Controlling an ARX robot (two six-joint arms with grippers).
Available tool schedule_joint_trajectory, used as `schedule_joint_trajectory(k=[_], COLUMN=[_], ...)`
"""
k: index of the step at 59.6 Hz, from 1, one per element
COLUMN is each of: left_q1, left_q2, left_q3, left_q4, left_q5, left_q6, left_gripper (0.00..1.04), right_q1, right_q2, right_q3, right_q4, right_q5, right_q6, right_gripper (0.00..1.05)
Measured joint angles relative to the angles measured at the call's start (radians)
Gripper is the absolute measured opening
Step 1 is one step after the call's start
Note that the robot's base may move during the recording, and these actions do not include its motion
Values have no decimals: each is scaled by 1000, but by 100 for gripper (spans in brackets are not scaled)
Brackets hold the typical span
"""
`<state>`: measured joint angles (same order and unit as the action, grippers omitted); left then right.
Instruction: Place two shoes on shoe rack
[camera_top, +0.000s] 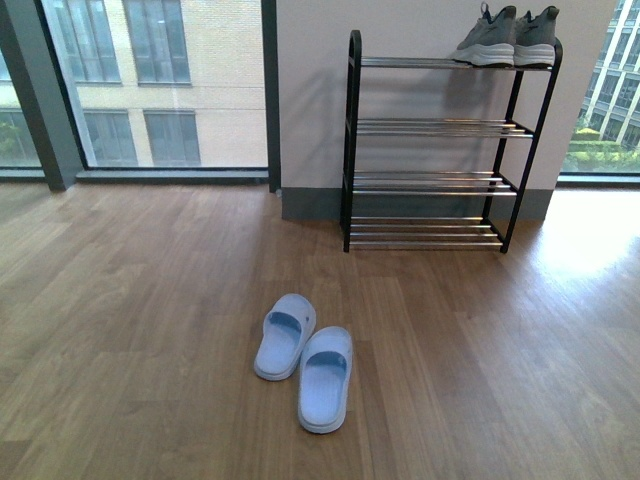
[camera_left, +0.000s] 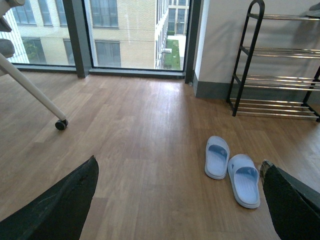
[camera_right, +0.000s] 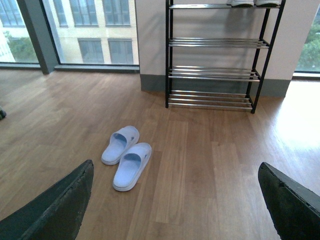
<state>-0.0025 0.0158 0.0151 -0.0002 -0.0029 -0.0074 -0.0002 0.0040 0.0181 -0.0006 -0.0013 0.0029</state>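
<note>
On floor (camera_top: 150, 300) before shoe rack (camera_top: 430, 125), two blue slides (camera_top: 325, 380).

Sneakers (camera_right: 241, 3) in view above (uppers and soles).

Two pale blue plastic slides (camera_top: 303, 361) lie side by side on the brown wood-plank floor (camera_top: 150, 330). A black-framed rack with chrome-bar shelves (camera_top: 430, 150) stands there too. Grey knit sneakers (camera_top: 508, 37) sit on its top shelf.

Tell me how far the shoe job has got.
Done: the grey knit sneakers sit on the top shelf of the black four-tier rack. In hand: nothing; the left pincer and right pincer are open, empty. Left: the pale blue plastic slides lie on the wooden floor.
</note>
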Motion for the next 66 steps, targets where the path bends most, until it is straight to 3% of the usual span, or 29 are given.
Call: schedule_joint_trajectory(k=[66], left_q1=[0], left_q2=[0], left_q3=[0], left_q4=[0], left_q5=[3], left_q6=[0], left_gripper=[95], right_q1=[0], right_q2=[0], right_q3=[0], right_q4=[0], right_q5=[0], right_q6=[0], right_gripper=[95])
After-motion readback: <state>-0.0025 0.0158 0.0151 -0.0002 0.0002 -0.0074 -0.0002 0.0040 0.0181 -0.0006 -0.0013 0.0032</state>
